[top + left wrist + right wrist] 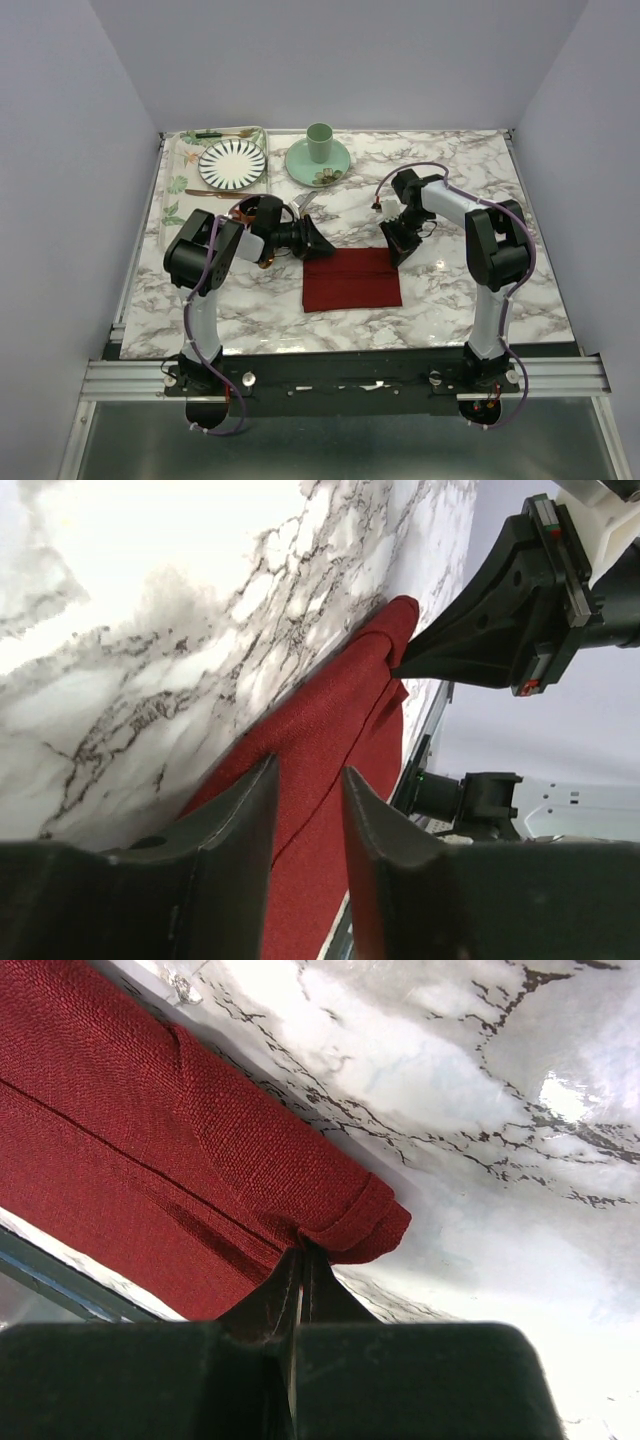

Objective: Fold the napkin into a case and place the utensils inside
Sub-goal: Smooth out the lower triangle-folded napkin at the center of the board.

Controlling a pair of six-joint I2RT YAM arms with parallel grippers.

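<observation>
The dark red napkin point(352, 278) lies folded into a wide rectangle on the marble table. My left gripper point(313, 240) sits low at its far left corner; in the left wrist view the gripper point(308, 768) is open, with the cloth point(320, 730) lying under the gap. My right gripper point(396, 246) is at the far right corner. In the right wrist view the gripper point(303, 1252) is shut on the rolled corner of the napkin point(200, 1150). The right gripper also shows in the left wrist view point(400, 670). The knife and spoon do not show clearly; the left arm covers that spot.
At the back left a tray point(180, 165) holds a striped plate point(232, 163) and a green-handled utensil point(212, 134). A brown-gold utensil point(215, 193) lies at its near edge. A green cup point(319, 142) stands on a green saucer point(335, 168) at the back centre.
</observation>
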